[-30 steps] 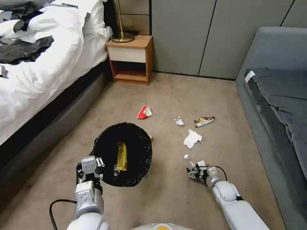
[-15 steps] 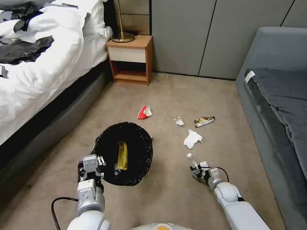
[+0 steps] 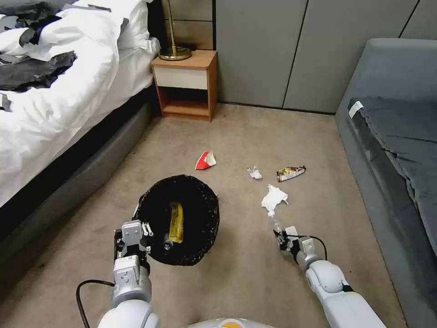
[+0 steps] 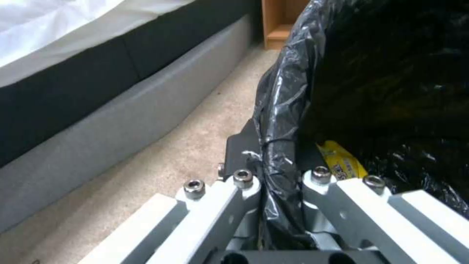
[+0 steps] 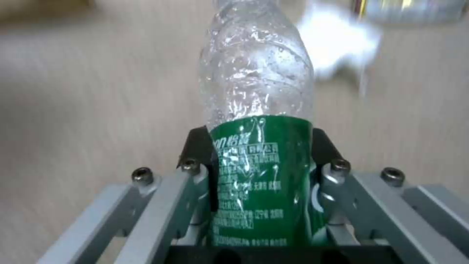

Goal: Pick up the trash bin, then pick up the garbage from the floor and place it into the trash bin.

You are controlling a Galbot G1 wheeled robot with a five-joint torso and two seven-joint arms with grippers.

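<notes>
Trash bin (image 3: 182,218) lined with crinkly black bag, yellow snack wrapper (image 3: 175,223) inside, clear plastic bottle (image 5: 259,121) with green label clamped off the carpet, red-and-white carton (image 3: 205,160), two crumpled white tissues (image 3: 273,197), shiny wrapper (image 3: 290,172) on floor.

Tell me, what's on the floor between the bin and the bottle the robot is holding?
Nothing: the head view shows bare carpet between the trash bin and the bottle.

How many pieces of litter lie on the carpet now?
4: a red-and-white carton beyond the bin; a small tissue; a shiny wrapper beside it; a larger tissue nearer. The bin may hide more.
</notes>
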